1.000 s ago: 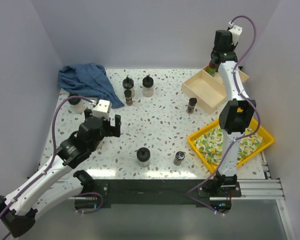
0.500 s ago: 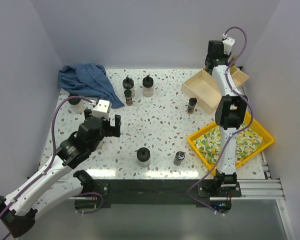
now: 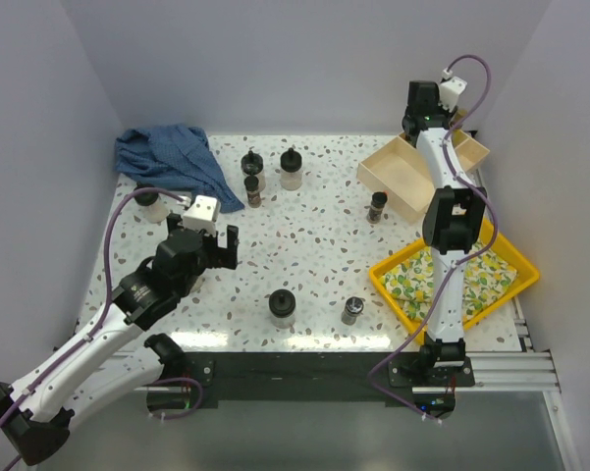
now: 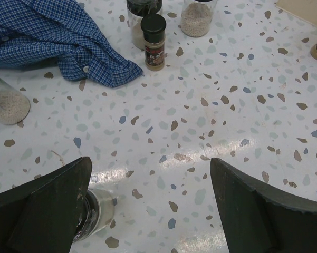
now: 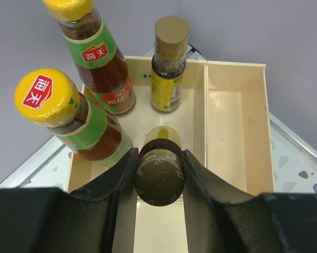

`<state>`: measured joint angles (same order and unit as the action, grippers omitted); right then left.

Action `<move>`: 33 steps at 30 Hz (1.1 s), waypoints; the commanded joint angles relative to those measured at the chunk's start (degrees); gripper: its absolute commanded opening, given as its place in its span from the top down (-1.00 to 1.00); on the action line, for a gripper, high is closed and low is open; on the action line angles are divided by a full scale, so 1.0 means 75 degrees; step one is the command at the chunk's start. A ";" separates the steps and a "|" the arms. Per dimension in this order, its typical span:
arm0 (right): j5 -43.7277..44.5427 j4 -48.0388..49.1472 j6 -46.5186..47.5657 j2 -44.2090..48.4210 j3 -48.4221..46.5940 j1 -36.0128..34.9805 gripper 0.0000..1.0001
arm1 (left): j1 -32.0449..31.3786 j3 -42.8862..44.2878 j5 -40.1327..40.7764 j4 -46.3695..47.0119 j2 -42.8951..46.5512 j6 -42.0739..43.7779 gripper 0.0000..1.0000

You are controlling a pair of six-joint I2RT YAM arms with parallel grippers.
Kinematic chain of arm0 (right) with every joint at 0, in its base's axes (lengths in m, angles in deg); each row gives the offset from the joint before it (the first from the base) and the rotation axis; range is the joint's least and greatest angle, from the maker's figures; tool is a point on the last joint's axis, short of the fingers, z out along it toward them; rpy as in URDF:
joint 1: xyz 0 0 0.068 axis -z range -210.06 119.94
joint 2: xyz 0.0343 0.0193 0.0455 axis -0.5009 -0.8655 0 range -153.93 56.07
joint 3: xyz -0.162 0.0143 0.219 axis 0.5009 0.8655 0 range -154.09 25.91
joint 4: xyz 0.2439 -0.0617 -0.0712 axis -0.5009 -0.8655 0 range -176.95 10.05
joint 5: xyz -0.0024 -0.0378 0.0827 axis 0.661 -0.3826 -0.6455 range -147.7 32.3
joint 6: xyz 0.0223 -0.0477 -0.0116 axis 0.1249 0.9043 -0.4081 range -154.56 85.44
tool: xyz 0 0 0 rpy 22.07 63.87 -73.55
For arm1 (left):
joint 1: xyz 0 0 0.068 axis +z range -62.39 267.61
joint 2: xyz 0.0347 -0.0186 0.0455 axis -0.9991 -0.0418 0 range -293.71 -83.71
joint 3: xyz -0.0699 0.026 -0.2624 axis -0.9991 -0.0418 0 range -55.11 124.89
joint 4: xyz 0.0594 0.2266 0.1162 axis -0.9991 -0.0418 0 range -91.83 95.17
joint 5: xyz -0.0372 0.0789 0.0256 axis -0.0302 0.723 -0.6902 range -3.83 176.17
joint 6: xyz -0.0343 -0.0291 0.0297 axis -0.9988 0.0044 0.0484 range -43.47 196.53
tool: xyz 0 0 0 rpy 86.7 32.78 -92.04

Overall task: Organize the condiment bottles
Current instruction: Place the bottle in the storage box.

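Over the far right tray (image 5: 237,110), the right gripper (image 5: 159,158) is clamping a gold-capped bottle (image 5: 159,178) among others standing in one compartment. It is sitting just beside a yellow-capped bottle (image 5: 68,113); a tilted release or a sideways nudge could be toppling that neighbour. The left gripper (image 4: 150,176) is hanging wide open over the near left table (image 4: 200,116).

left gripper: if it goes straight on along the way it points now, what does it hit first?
Probably the small brown-labelled shaker, well ahead between its open fingers: the left gripper tilts down at it. The blue cloth is to the shaker's left. Depth is hard to judge.
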<state>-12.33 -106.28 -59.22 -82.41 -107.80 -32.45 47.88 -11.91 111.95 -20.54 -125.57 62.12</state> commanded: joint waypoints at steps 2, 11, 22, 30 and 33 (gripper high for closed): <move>0.0526 0.0241 -0.0613 0.0123 -0.0535 0.0050 1.00 | 0.0012 -0.0030 0.0031 0.0347 0.0016 -0.0117 -0.99; 0.0175 -0.0473 -0.1854 0.0007 -0.0512 0.0296 1.00 | 0.0012 -0.0041 0.0055 0.0335 0.0004 -0.0117 -0.99; -0.0107 0.0006 -0.1704 -0.0111 -0.0195 0.0577 0.45 | 0.0023 -0.0030 0.0043 0.0382 -0.0101 -0.0105 -0.99; -0.0341 0.0158 -0.1622 -0.0286 -0.0231 0.0671 0.39 | 0.0012 -0.0030 0.0102 0.0382 -0.0148 -0.0094 -0.99; -0.0435 0.0194 -0.1551 -0.0404 -0.0324 0.0706 0.23 | 0.0012 -0.0030 0.0102 0.0370 -0.0172 -0.0094 -0.99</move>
<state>-15.46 -108.31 -70.52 -84.68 -108.01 -27.73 47.88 -11.91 111.99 -20.52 -126.77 62.12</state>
